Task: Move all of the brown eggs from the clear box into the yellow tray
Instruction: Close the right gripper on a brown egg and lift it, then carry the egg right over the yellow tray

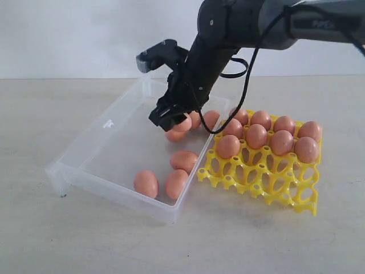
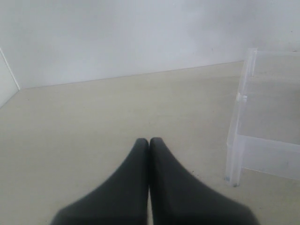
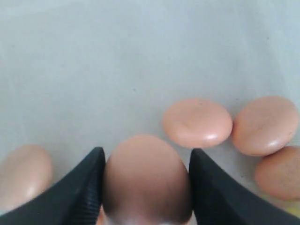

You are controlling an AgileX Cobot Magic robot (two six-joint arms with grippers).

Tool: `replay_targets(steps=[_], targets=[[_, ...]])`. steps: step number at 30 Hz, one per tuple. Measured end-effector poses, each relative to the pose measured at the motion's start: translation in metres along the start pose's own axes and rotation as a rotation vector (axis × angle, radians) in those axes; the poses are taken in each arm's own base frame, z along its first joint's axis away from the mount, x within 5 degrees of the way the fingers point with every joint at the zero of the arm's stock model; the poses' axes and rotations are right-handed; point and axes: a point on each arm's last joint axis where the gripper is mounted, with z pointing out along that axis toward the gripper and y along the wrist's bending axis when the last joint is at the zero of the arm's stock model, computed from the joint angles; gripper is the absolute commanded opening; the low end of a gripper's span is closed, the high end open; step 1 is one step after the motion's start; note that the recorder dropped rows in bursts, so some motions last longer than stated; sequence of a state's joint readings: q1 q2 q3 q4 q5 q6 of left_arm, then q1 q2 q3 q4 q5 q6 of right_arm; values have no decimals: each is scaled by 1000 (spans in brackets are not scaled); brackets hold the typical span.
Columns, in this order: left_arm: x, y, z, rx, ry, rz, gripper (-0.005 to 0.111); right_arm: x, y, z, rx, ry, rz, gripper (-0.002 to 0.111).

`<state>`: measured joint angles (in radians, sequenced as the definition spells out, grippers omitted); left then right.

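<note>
The right arm bends down from the top right into the clear box [image 1: 120, 154]. The right gripper [image 1: 170, 120] squeezes one brown egg [image 3: 146, 183] by the far wall and hides most of it from outside. The left gripper [image 2: 149, 141] is pinched closed on nothing, well away from the box. Three other eggs [image 1: 183, 160] lie by the front wall, with bare floor on the left. The yellow tray [image 1: 256, 184] sits right beside the box, and its front cells are empty.

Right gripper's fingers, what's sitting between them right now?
A brown egg fills the gap between the fingers of the right gripper, apparently touching both. The right wrist view shows this plainly.
</note>
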<state>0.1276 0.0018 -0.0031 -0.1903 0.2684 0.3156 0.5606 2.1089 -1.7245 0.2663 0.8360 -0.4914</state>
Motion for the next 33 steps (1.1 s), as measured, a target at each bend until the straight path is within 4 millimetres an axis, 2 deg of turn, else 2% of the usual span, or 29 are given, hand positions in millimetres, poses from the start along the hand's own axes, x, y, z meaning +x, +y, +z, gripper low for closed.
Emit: replay_targets(steps=[3,6,12,16,18,20,22,25,28,29,31,33], targets=[[0,0,0,0,0,0,-4,5,9,-21,-8,-73,66,0],[0,0,0,0,0,0,-4,20,17,-42,23,-160,117,0],[0,0,0,0,0,0,-4,76,34,-84,146,-352,187,0],[0,0,0,0,0,0,-4,110,45,-132,259,-558,198,0],[0,0,0,0,0,0,-4,124,42,-156,341,-682,217,0],[0,0,0,0,0,0,-4,137,30,-180,457,-815,262,0],[0,0,0,0,0,0,-4,149,10,-200,577,-913,352,0],[0,0,0,0,0,0,-4,169,-30,-213,702,-995,570,0],[0,0,0,0,0,0,-4,191,-73,-207,736,-987,771,0],[0,0,0,0,0,0,-4,201,-96,-195,698,-963,850,0],[0,0,0,0,0,0,-4,206,-107,-183,620,-932,817,0],[0,0,0,0,0,0,-4,201,-107,-173,464,-960,734,0]])
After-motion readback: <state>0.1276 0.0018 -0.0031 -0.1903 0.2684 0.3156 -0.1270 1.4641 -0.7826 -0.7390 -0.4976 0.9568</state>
